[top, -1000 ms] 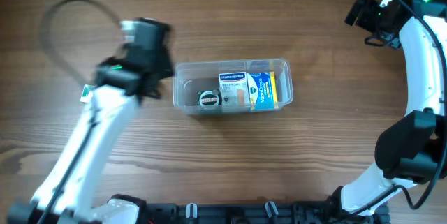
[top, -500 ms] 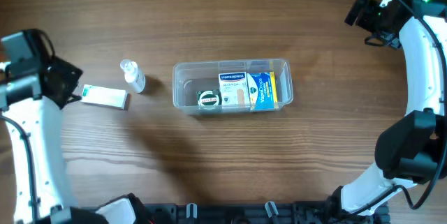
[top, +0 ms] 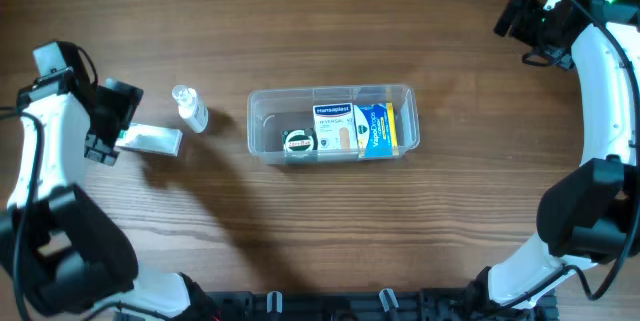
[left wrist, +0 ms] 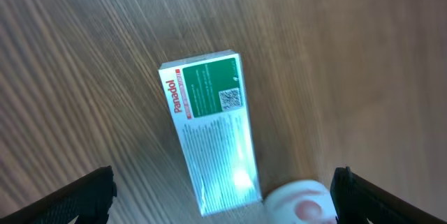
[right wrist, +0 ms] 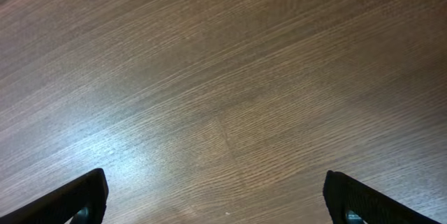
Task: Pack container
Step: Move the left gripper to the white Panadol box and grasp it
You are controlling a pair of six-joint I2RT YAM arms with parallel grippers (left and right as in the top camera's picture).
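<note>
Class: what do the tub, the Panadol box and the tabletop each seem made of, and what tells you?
The container: clear glossy plastic, probably; the table shows through it. The Panadol box: printed card, it seems; sharp folded edges, slight sheen. The table: wood or wood-look laminate; visible grain.

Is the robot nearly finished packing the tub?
About halfway. Done: the Hansaplast box, blue-and-yellow box and a small round item sit in the container. In hand: nothing yet; the open left end effector hovers over the Panadol box. Left: that box and the small bottle, both on the table.
</note>
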